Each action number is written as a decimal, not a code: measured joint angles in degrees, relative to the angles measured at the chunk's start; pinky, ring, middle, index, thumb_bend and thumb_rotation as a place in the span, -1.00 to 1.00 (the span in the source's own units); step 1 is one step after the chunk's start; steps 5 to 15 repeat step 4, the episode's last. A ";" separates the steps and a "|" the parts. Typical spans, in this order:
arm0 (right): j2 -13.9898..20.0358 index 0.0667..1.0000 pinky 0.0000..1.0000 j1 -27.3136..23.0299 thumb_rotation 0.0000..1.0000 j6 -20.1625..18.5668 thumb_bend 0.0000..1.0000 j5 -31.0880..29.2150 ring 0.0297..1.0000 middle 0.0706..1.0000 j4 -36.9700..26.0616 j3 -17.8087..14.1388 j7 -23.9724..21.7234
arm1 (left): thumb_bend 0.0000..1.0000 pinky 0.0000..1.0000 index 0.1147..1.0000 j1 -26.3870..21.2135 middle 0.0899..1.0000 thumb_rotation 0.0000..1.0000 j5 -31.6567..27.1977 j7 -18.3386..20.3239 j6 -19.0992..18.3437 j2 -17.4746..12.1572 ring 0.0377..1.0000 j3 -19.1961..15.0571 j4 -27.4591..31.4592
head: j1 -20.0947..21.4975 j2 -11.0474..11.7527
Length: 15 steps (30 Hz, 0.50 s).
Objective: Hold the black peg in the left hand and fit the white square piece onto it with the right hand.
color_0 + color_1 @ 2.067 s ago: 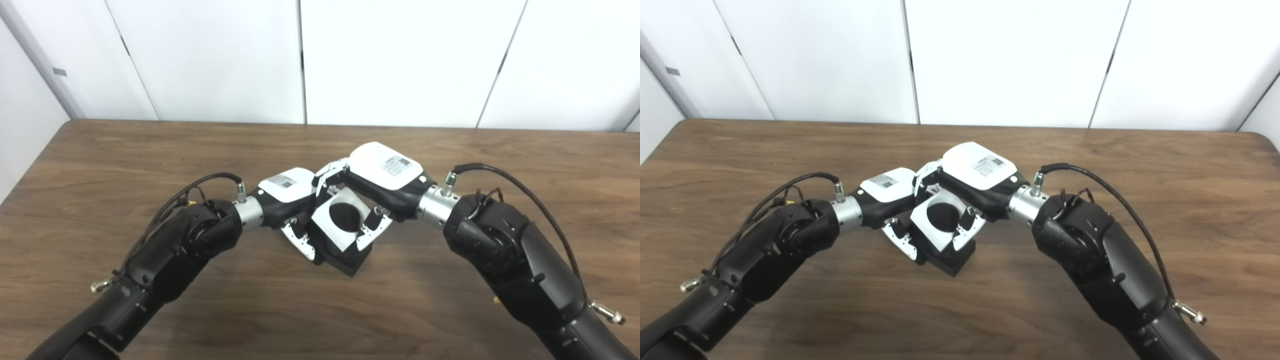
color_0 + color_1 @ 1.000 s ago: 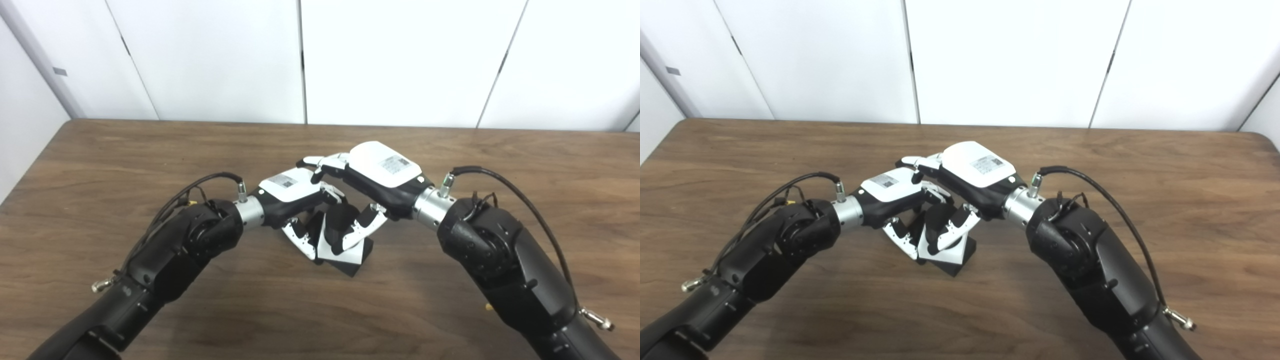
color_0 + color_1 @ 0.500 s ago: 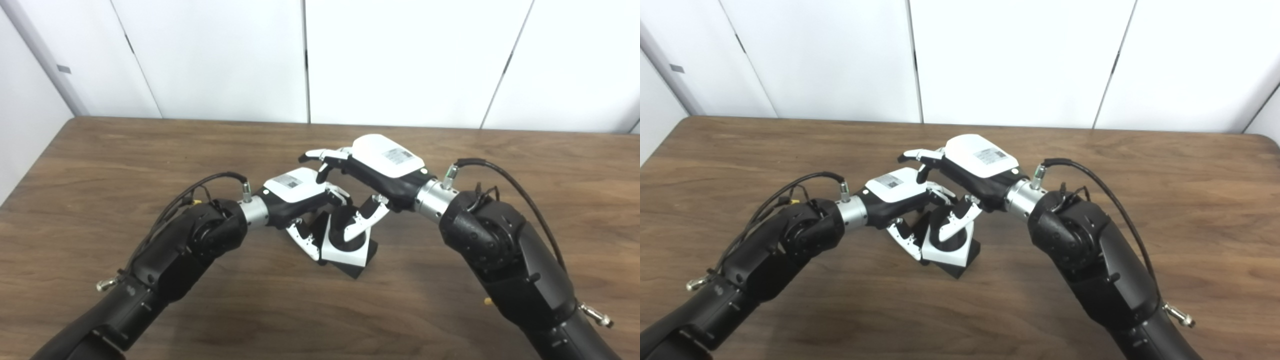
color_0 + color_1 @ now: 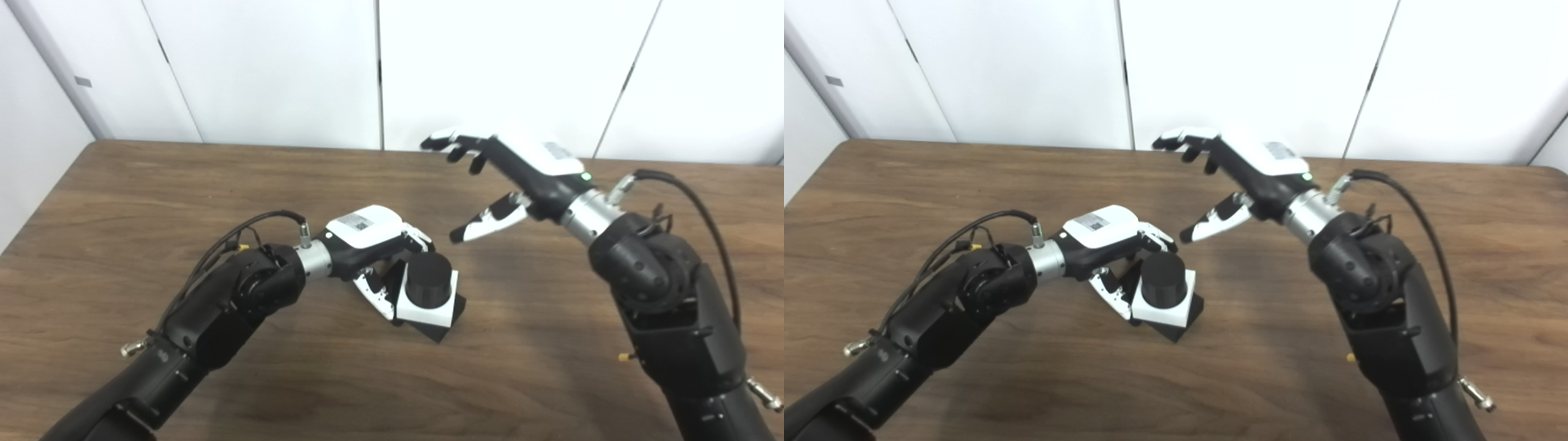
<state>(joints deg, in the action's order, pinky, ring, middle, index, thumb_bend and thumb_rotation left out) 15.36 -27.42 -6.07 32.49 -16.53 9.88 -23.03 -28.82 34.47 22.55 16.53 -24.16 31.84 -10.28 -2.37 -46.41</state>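
The peg, ringed by the square, is gripped by the left hand; the right hand is held open above the table.

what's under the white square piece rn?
A black base shows beneath the white square piece, with the black peg rising through it. The left hand hides its left side.
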 measured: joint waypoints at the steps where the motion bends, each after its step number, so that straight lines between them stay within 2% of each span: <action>1: 0.02 0.44 0.04 0.01 -0.72 0.00 0.38 -0.62 0.26 0.39 0.44 -0.84 0.81 | 0.05 0.43 -0.16 0.00 0.64 -0.87 -0.02 0.00 0.00 -0.01 0.69 0.00 0.00 | 0.00 0.00; 4: 0.08 0.42 0.04 0.04 -0.72 -0.04 0.38 -2.25 0.27 0.40 0.88 -2.47 2.11 | 0.05 0.42 -0.16 0.00 0.63 -0.87 -0.09 0.00 0.06 -0.06 0.67 -0.01 -0.01 | 0.00 0.00; 15: 0.08 0.42 0.04 0.04 -0.72 -0.04 0.38 -2.25 0.27 0.40 0.88 -2.47 2.11 | 0.05 0.42 -0.16 0.00 0.63 -0.87 -0.09 0.00 0.06 -0.06 0.67 -0.01 -0.01 | 0.00 0.00</action>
